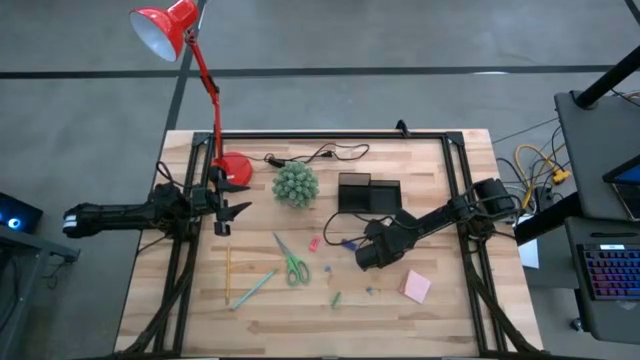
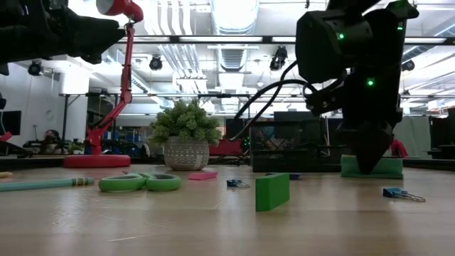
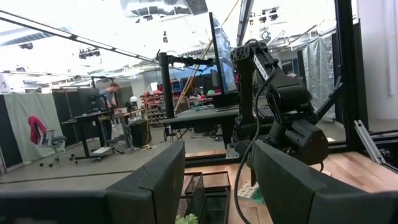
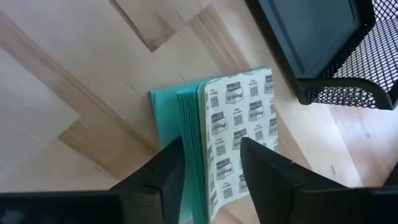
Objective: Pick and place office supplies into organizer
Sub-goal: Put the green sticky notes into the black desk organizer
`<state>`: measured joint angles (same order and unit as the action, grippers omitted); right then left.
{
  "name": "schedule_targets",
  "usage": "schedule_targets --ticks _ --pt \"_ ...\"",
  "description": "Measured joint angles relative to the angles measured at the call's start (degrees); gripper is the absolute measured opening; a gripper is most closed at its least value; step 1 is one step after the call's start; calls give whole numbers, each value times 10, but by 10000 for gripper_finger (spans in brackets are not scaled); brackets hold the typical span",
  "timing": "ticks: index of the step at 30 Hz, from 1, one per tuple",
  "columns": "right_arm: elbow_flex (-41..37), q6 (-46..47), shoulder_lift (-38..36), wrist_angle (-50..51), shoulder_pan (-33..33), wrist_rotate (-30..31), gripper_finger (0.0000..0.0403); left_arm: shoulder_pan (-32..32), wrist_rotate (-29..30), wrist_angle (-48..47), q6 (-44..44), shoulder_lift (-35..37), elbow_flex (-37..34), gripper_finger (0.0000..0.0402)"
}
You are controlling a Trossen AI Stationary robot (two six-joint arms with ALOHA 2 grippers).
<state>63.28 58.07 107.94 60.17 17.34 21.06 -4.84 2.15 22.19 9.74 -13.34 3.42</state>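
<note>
Right wrist view: a green pad, light but loose-leaved, is seen on the table at the organizer's 6 o'clock, straddled by the right gripper, jaws part-open, unclosed; squeezing across its faces is judged best.

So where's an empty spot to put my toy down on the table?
Bare wood runs along the near edge of the table, below the scissors and the pink pad. The far right corner past the organizer is bare too. The middle is crowded with small bits.
</note>
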Motion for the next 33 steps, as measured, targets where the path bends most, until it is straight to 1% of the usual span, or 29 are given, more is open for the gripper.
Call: schedule_targets --ticks 4,11,12,19,27,33 --pt "-2 0 0 -7 0 0 110 0 0 1 0 1 0 176" --pt "-3 -1 0 -9 0 -20 21 0 0 0 0 3 2 176" --pt "-3 -5 0 -9 0 -20 15 0 0 3 0 4 2 176" --pt "2 -28 0 -6 0 -22 9 0 0 14 0 11 0 176" --pt "36 -78 -5 0 0 -24 8 0 0 13 0 11 0 176" --pt "78 -88 -12 67 0 -22 8 0 0 13 0 11 0 176"
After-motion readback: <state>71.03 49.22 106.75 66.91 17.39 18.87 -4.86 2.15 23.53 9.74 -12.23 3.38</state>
